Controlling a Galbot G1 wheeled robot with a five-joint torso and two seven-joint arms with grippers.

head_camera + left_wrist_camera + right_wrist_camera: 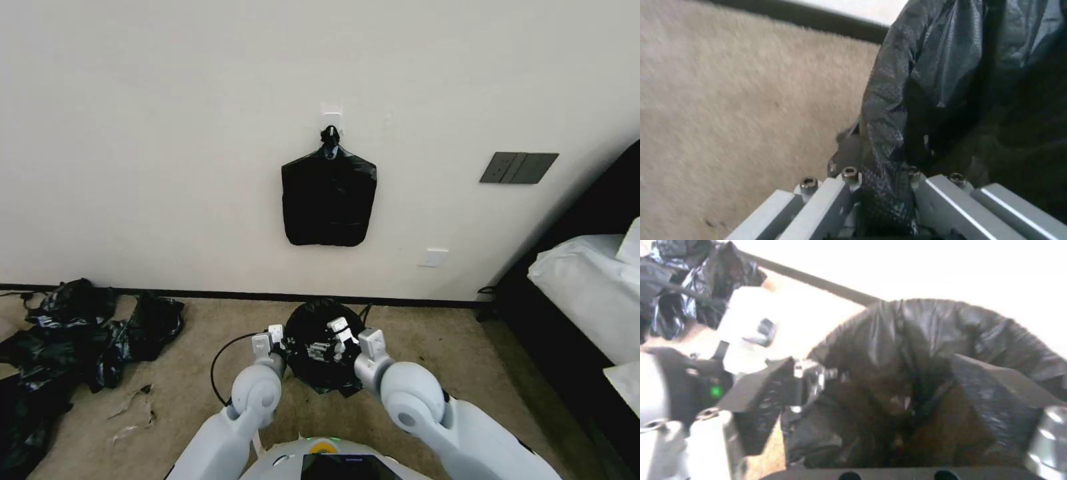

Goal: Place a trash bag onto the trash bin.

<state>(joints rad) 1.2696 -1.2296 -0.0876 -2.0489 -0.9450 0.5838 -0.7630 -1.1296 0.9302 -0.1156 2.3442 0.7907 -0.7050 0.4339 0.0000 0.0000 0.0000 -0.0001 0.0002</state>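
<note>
low on the carpet, a heap of black bags lies at far left. beside it, the left gripper pinches the trash bag at its left rim. that bag drapes over the trash bin, hiding it. the right gripper hangs spread wide inside the bag's mouth.

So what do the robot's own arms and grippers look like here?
Both arms are glossy white with rounded, ball-like joints. A black cable loops beside the left arm. The left gripper has grey metal finger mounts with hex bolts. The right gripper has dark, wedge-shaped textured fingers. A green indicator light glows on a black housing.
</note>
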